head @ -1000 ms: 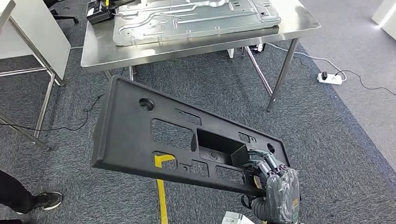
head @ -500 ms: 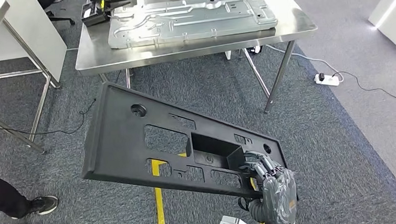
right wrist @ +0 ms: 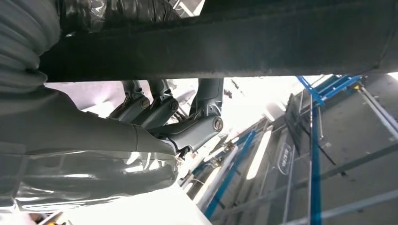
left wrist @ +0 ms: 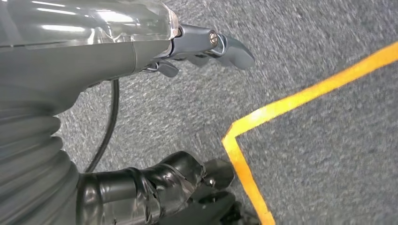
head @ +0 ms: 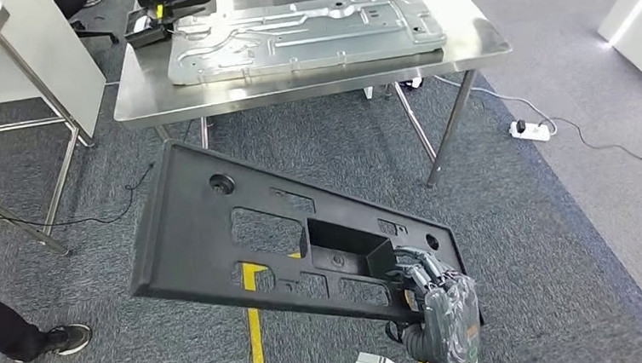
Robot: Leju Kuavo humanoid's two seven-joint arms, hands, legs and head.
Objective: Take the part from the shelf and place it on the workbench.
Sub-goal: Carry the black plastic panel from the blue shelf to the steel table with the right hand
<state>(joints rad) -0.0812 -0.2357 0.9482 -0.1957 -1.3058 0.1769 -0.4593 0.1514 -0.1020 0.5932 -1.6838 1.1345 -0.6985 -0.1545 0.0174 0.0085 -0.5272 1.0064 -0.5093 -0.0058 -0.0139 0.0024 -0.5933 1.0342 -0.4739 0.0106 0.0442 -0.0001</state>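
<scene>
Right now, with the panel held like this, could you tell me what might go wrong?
The right hand grips the long black plastic panel at one end alone, so it could sag or twist loose. The steel workbench already carries a large metal sheet part, leaving little bare surface for it.

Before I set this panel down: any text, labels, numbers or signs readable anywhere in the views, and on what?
No text can be read.
Black panel held by the right hand: no label shows, only cut-outs.
Metal plate on the workbench: embossed shapes, no words.
Dark sign on the blue frame, right wrist view: a mark too blurred to read.
Yellow floor line: plain tape, no lettering.
</scene>
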